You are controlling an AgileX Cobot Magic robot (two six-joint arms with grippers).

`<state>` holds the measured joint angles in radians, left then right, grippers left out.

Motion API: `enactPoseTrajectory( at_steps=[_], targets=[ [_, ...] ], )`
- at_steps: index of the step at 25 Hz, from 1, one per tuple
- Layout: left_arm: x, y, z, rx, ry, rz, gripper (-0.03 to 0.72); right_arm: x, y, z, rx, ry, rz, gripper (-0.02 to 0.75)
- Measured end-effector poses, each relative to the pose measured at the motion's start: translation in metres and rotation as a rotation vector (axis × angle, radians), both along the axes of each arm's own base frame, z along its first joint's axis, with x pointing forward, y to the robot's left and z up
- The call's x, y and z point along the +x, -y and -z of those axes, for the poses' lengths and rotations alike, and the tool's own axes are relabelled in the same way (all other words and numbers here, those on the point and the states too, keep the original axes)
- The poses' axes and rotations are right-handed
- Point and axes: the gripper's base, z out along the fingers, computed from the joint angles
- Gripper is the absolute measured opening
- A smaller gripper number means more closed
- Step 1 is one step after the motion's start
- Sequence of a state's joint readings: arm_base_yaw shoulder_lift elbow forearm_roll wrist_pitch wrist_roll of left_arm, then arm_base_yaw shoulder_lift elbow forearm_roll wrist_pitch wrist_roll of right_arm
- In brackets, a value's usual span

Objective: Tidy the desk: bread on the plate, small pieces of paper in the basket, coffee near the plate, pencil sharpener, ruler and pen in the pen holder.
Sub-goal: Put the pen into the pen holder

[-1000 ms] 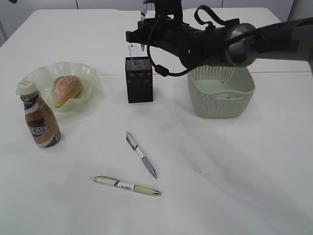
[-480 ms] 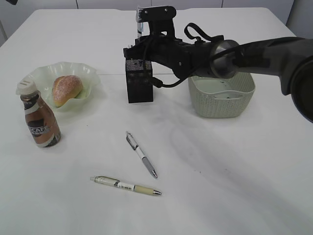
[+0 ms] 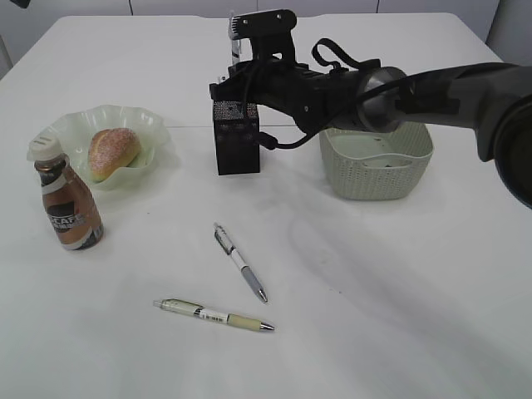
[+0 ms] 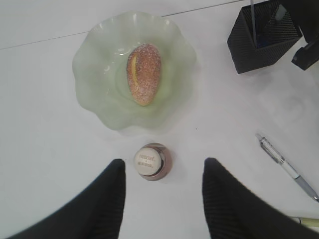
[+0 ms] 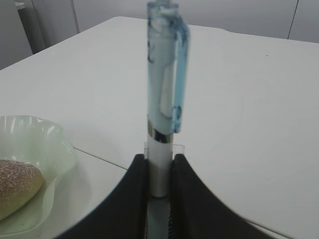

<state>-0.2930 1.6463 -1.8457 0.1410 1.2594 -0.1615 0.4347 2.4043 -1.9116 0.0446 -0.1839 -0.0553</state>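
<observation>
My right gripper (image 5: pixel 158 172) is shut on a light blue pen (image 5: pixel 163 89) and holds it upright over the black mesh pen holder (image 3: pixel 237 137); in the exterior view the gripper (image 3: pixel 241 79) sits right above the holder. The bread (image 3: pixel 113 152) lies on the green plate (image 3: pixel 154 125). The coffee bottle (image 3: pixel 68 208) stands in front of the plate. My left gripper (image 4: pixel 162 174) is open, high above the bottle's cap (image 4: pixel 149 161). Two pens lie on the table: a grey one (image 3: pixel 240 261) and a beige one (image 3: pixel 214 315).
A pale green basket (image 3: pixel 378 158) stands right of the pen holder, under my right arm. The holder (image 4: pixel 264 40) and the grey pen (image 4: pixel 284 164) also show in the left wrist view, with the bread (image 4: pixel 144 72).
My right arm has moved left and down, bringing the blue pen over the pen holder. Between half a second ago and now it barely moves.
</observation>
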Motion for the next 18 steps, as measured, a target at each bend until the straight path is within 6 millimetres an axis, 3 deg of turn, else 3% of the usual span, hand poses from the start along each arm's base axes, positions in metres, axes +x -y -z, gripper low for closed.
enactPoseTrajectory(
  at_steps=[10, 18],
  targets=[
    [0.0, -0.0001, 0.0, 0.002, 0.0, 0.0, 0.37, 0.0002, 0.0009, 0.0008, -0.002, -0.009, 0.002, 0.206],
    [0.0002, -0.0001, -0.0001, 0.001, 0.002, 0.0, 0.37, -0.0005, 0.0012, 0.0039, -0.013, -0.043, 0.002, 0.22]
  ],
)
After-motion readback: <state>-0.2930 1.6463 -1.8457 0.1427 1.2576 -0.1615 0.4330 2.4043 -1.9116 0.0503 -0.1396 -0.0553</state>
